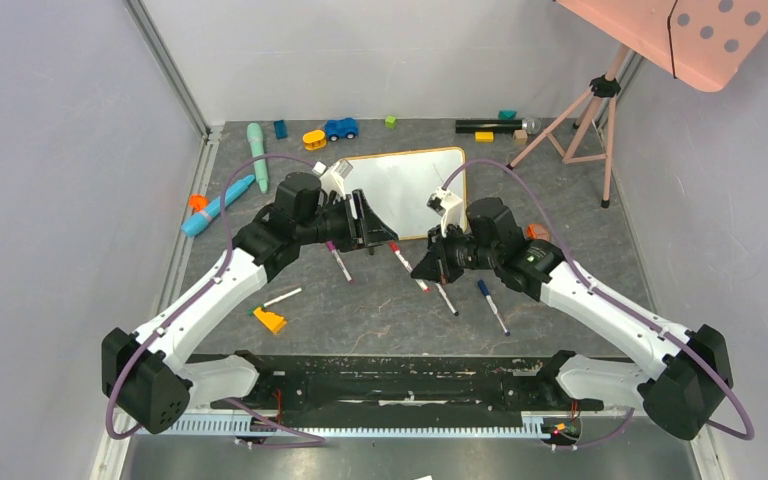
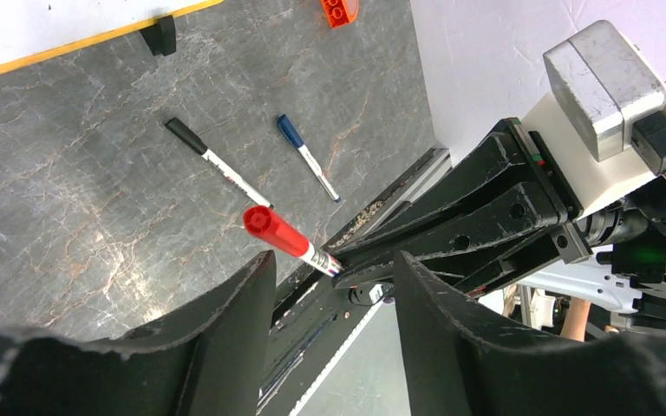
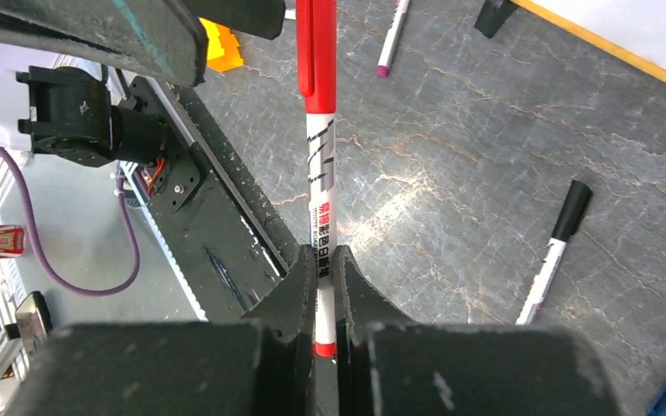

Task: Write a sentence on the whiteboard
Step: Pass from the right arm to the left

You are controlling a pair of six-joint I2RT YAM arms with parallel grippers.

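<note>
2-gripper uncapping setup: marker [image 3: 320, 165] clamped near tail by closed right gripper [image 3: 325, 260], red cap [image 2: 266, 224] aimed at left gripper [image 2: 331, 257] for a straight pull. Left jaws apart, lined up on cap, no contact seen, presumably ready to close. Whiteboard [image 1: 410, 185] flat on table [image 1: 380, 310] just beyond both grippers, blank where visible, within writing reach.

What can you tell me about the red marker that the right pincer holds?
The red marker has a glossy red plastic cap with a clip, in place, a white barrel with black print and a red band near its rear end. The right pincer is shut on the barrel; nothing else visibly touches it. It seems lifted above the grey table, cap pointing toward the left pincer, whose fingers stand apart near the cap.
</note>
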